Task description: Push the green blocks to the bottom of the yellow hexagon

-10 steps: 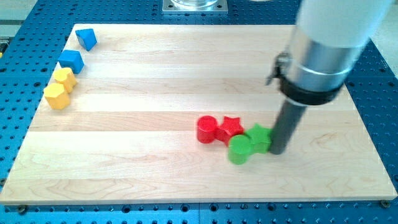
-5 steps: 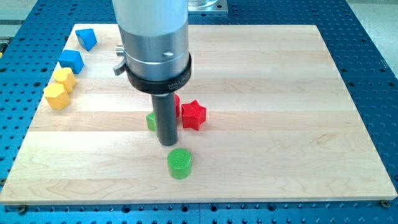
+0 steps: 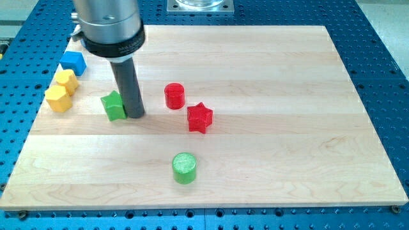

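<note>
From where I stand, the arm's dark rod comes down on the left half of the wooden surface point(image 3: 268, 76), and my tip point(image 3: 135, 115) sits right against the view's right side of the green star block point(image 3: 114, 106), touching it or nearly so. That placement makes sense: with the rod on that side, a push toward the view's left would carry the star toward the yellow blocks. There is no gripper on this arm to open or close, only the rod, so nothing is held; the block is free to slide or spin off the contact.

The yellow hexagon point(image 3: 58, 99) lies near the left edge, with a second yellow block point(image 3: 66, 80) touching it just above and a blue block point(image 3: 73, 62) above that. The green star is near the hexagon but to its right and slightly lower, not yet below it.

The green cylinder point(image 3: 185, 168) stands alone toward the view's bottom, well apart from the tip and from the hexagon (it looks like the larger job left). A red cylinder point(image 3: 174, 96) and a red star point(image 3: 199, 118) sit to the right of the rod, clear of it.

My guess is the star needs a nudge left and downward, carefully, lest it bump the hexagon.
</note>
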Motion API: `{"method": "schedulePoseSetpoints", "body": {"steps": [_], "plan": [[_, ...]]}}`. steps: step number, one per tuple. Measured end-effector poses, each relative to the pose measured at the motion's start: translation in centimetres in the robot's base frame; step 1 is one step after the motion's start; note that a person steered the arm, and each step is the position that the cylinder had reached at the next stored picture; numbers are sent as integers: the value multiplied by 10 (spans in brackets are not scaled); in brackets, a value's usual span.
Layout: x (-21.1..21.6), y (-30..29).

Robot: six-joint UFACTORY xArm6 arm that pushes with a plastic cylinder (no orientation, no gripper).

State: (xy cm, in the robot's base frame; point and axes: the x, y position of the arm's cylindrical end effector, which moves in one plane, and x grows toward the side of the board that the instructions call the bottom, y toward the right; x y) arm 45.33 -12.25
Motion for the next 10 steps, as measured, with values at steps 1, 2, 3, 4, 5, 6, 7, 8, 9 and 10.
{"method": "schedulePoseSetpoints", "body": {"steps": [1, 2, 3, 4, 5, 6, 7, 8, 9, 10], "plan": [[-22, 0], [-23, -25], [-5, -56], [17, -37], [29, -43], [30, -74], [30, -89], [31, -92], [31, -106], [31, -107]]}}
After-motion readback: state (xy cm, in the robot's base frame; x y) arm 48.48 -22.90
